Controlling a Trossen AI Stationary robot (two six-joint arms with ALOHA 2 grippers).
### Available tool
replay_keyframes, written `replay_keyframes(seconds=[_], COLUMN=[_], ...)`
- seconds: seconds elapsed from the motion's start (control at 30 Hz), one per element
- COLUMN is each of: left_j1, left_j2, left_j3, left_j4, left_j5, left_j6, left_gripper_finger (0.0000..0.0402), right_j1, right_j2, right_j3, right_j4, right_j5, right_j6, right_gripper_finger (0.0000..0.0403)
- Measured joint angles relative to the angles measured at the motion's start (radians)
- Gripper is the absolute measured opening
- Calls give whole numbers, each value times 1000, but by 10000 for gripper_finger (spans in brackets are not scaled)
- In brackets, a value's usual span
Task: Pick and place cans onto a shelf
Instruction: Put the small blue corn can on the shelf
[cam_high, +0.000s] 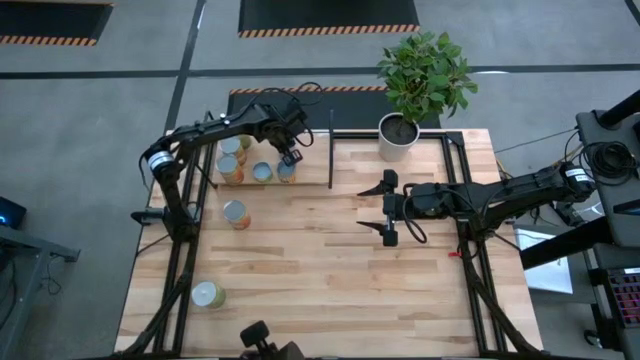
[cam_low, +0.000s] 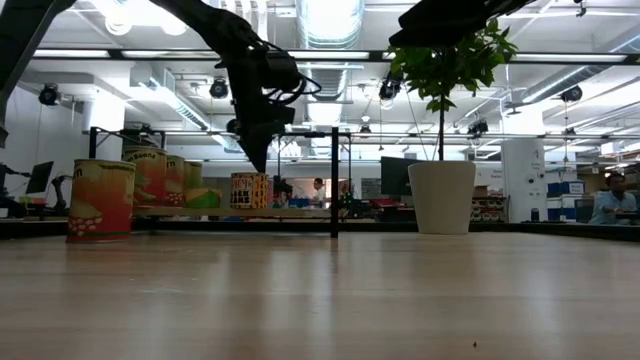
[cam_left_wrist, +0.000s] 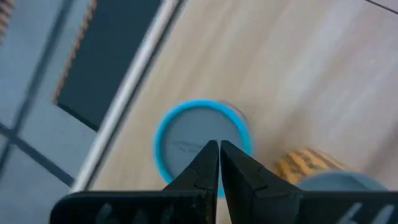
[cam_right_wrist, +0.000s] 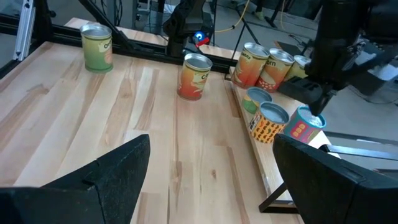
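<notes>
The table (cam_high: 330, 250) is pale wood planking, smooth with a faint satin sheen and visible grain streaks. The shelf (cam_high: 310, 150), at upper left of the high view, has a light-wood board edged by thin matt black metal posts. The cans (cam_right_wrist: 270, 121) are metal with dull silvery tops and glossy printed paper labels in orange, green and yellow; the blue-rimmed can (cam_left_wrist: 202, 146) shows a brushed grey lid. Both the left gripper (cam_left_wrist: 217, 162) and the right gripper (cam_high: 388, 208) look like matt black plastic. The plant pot (cam_low: 441, 197) is smooth, matt white.
</notes>
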Motion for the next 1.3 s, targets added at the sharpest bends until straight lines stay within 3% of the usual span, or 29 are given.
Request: replay_keyframes(seconds=[0.13,0.23,1.3], left_j1=[2,3,-26], left_j2=[22,30,32], left_j3=[-1,-1,-25], left_j4=[13,16,-34], left_j5=[-95,-107,-56], left_j6=[5,5,-104], left_gripper_finger=[0,0,0], right_j1=[0,0,0], right_j2=[0,0,0], right_j3=[0,0,0], right_j4=[0,0,0], right_j5=[0,0,0], right_j6=[2,7,7], right_gripper_finger=[327,327,327])
